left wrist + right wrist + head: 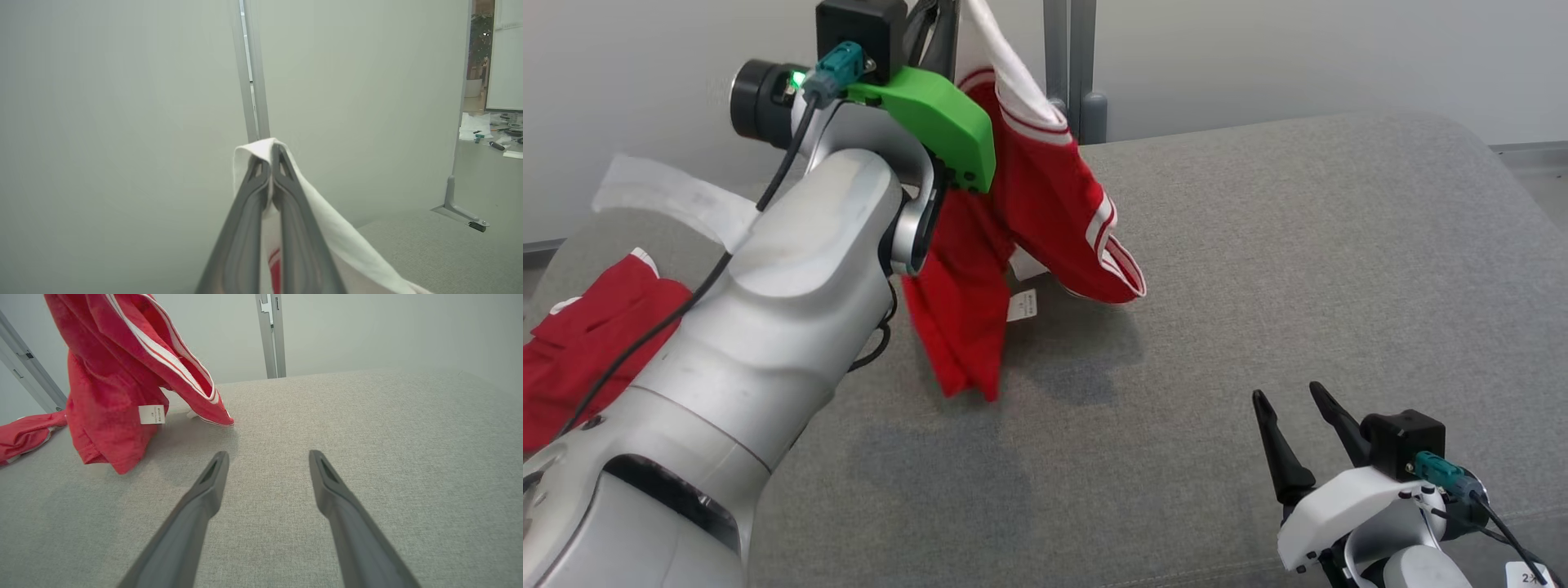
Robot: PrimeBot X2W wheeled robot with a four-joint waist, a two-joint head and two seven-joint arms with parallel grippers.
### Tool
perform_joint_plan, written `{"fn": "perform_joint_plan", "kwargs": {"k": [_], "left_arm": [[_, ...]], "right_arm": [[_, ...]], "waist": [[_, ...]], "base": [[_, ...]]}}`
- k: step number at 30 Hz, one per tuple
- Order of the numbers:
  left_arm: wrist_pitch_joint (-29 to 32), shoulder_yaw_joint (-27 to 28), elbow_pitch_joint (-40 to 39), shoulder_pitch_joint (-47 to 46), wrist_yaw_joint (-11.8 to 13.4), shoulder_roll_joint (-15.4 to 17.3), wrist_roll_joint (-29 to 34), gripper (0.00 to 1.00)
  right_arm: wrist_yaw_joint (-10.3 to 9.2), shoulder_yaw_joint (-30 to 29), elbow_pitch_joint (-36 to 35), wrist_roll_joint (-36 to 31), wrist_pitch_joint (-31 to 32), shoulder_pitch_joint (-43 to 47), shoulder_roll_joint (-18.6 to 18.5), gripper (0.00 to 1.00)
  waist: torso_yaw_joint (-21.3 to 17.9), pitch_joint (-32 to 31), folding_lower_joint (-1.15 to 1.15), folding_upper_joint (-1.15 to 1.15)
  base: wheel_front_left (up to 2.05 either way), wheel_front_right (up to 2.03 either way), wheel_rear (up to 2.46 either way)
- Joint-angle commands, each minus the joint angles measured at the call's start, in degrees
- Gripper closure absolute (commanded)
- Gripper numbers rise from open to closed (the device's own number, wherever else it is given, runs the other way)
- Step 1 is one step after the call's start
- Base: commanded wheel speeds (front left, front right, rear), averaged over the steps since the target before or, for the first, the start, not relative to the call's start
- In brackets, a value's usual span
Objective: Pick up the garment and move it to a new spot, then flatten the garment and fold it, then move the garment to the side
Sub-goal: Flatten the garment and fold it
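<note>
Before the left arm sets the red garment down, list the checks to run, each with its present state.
1. Left end effector shut on the garment: it pinches a white fold, ok.
2. Garment lifted free of the grey surface: a striped sleeve cuff hangs above it, ok.
3. Right end effector open and holding nothing: ok.
4. Set-down area ahead of the right end effector bare: ok.
5. Held garment apart from the second red cloth at the left: the two overlap in the right wrist view but lie apart in the head view, ok.
</note>
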Motion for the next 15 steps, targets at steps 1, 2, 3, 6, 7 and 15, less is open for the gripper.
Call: {"fn": "perform_joint_plan", "kwargs": {"k": [1,2,3,6,7,15], "left_arm": [[-0.35,0.55,-0.83,-1.25,0.36,0.26,0.38,1.0],[-0.42,0.89,-1.5,-1.87,0.35,0.35,0.69,1.0],[-0.51,1.23,-2.29,-2.48,0.3,0.43,0.98,1.0],[-0.53,2.05,-4.57,-4.19,0.21,0.51,2.33,1.0],[-0.56,2.48,-5.35,-4.63,0.1,0.37,2.7,1.0],[-0.49,5.9,-11.12,-6.2,-1.23,-1.29,4.68,1.0]], "right_arm": [[-0.06,-0.16,0.16,0.01,-0.44,0.23,-0.24,0.0],[-0.06,-0.26,0.18,-0.05,-0.45,0.29,-0.24,0.0],[-0.06,-0.29,0.15,-0.12,-0.43,0.36,-0.23,0.0],[-0.06,-0.33,0.0,-0.24,-0.28,0.58,-0.24,0.0],[-0.06,-0.28,0.01,-0.24,-0.24,0.61,-0.24,0.0],[-0.06,0.5,0.22,0.27,-0.34,0.81,-0.24,0.0]], "waist": [[-0.37,-0.21,0.0,0.0],[-0.51,-0.29,0.0,0.0],[-0.65,-0.37,0.0,0.0],[-1.06,-0.63,0.0,0.0],[-1.21,-0.73,0.0,0.0],[-2.74,-1.17,0.0,0.0]], "base": [[0.0,0.0,0.0],[0.0,0.0,0.0],[0.0,0.0,0.0],[0.0,0.0,0.0],[0.0,0.0,0.0],[0.0,0.0,0.0]]}}
